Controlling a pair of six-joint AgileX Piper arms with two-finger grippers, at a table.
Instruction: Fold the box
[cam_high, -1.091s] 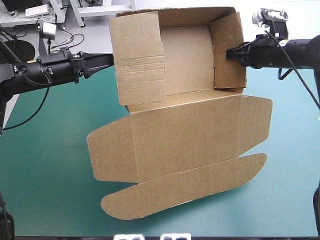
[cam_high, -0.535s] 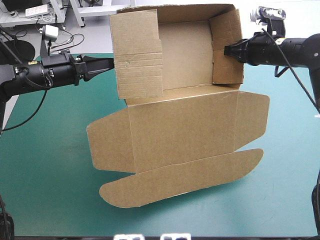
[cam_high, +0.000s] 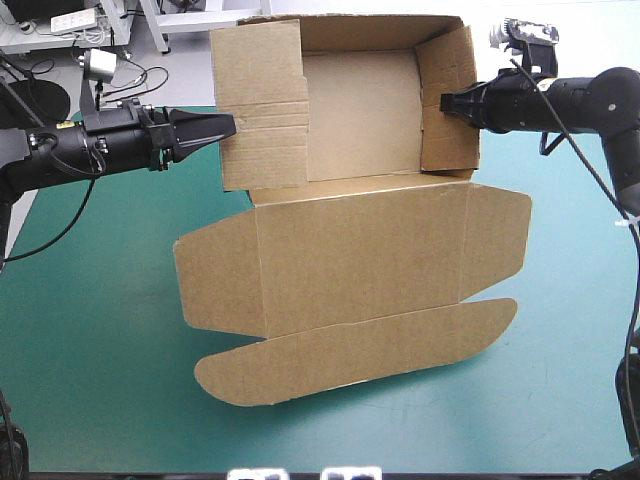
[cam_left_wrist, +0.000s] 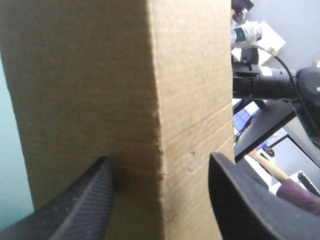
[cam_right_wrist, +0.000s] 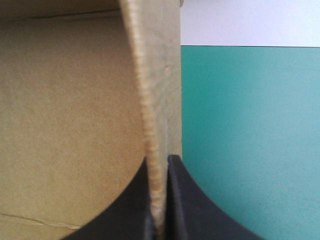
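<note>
The brown box (cam_high: 360, 270) is held up above the table as an open tray at the far side, with its lid and rounded flap flat toward the near edge. My left gripper (cam_high: 228, 125) is at the raised left wall (cam_high: 262, 105). In the left wrist view its fingers (cam_left_wrist: 90, 200) stand apart, and the wall's folded edge (cam_left_wrist: 160, 100) is between them. My right gripper (cam_high: 447, 101) is shut on the raised right wall (cam_high: 450, 140). The right wrist view shows that wall's edge (cam_right_wrist: 152, 100) pinched between the black fingers (cam_right_wrist: 180, 200).
The teal-green cover (cam_high: 90, 330) shows on both sides of the box and along the near edge. The tray's back wall (cam_high: 350, 30) reaches the table's far edge. Beyond the left wall, the left wrist view shows the right arm (cam_left_wrist: 270, 82).
My left gripper's fingers have parted from a shut grip on the left wall. The tray has shifted slightly left, and the right gripper has followed it while keeping its hold.
</note>
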